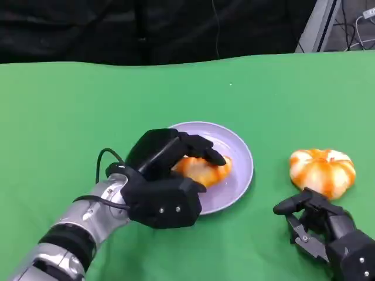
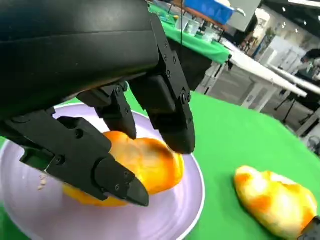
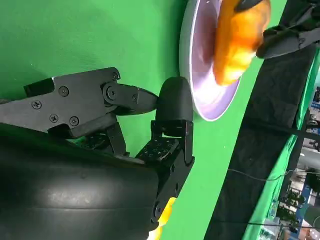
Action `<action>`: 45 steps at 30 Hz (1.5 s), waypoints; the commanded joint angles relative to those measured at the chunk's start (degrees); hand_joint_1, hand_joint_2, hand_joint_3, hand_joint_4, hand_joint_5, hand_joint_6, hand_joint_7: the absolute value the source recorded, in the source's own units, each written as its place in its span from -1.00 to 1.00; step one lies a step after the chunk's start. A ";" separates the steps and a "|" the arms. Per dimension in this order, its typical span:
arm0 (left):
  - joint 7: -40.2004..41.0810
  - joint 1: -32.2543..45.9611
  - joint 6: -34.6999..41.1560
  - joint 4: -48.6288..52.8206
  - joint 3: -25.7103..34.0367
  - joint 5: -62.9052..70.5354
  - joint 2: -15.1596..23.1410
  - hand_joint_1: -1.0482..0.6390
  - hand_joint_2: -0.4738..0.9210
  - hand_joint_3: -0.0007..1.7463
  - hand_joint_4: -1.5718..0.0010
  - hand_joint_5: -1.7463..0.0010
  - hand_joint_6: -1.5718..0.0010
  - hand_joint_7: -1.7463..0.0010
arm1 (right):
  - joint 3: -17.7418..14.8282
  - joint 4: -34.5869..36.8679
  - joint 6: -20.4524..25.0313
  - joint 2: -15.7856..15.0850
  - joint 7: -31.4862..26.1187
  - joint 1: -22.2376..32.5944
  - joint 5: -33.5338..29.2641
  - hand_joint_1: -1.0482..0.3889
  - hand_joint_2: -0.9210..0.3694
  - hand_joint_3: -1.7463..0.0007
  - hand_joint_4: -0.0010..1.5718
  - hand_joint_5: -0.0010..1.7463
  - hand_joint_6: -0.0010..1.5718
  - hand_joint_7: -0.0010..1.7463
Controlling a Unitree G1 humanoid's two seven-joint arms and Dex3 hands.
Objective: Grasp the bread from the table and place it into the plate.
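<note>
Orange bread [image 1: 202, 170] under left hand [image 1: 167, 181]

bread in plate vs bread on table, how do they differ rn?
The bread in the plate lies in the lilac plate; the bread on the table sits on the green table. The left hand has its fingers around the plate one; the right hand rests right by the other. Both are glossy orange.

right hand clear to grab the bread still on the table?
Probably yes. The right hand sits just in front of the bread on the table, fingers closed and holding nothing, with no clear gap between them.
</note>
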 commanded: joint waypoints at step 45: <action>-64.82 27.88 18.38 -27.08 36.49 -63.65 2.05 -0.69 1.00 -0.52 0.48 0.94 0.54 0.97 | 0.21 0.38 1.65 -0.86 -0.82 1.17 -1.82 0.04 -1.00 0.53 -0.13 1.00 -0.03 0.32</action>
